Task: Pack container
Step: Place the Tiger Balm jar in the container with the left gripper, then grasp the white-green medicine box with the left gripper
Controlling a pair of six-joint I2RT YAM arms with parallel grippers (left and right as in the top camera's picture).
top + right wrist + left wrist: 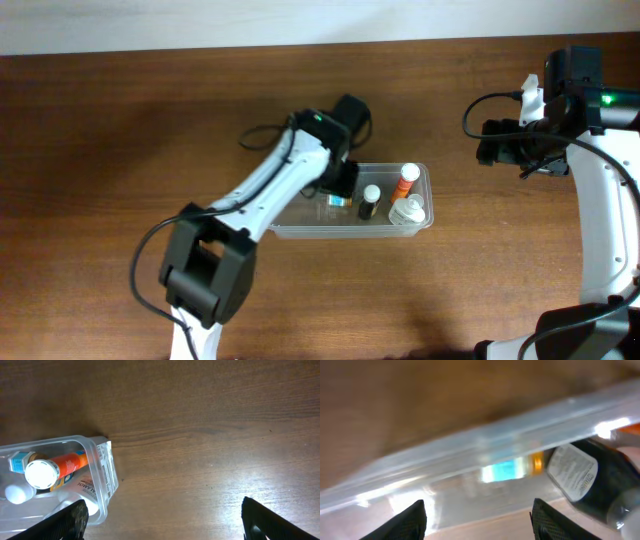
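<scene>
The clear plastic container (290,225) lies at the table's middle. In it are an orange bottle with a white cap (404,181), a dark bottle (369,203), a white bottle (407,211) and a small bottle with a blue label (337,200). My left gripper (338,180) is open and empty over the container's far left part; its wrist view shows the container wall (470,450), the blue-labelled bottle (501,470) and the dark bottle (580,480). My right gripper (500,150) is open and empty above bare table, right of the container (102,485); the orange bottle (55,469) shows there.
The wooden table (100,150) spreads out to the left and front. A pale wall runs along the far edge (250,20). My right arm's base stands at the front right (580,330).
</scene>
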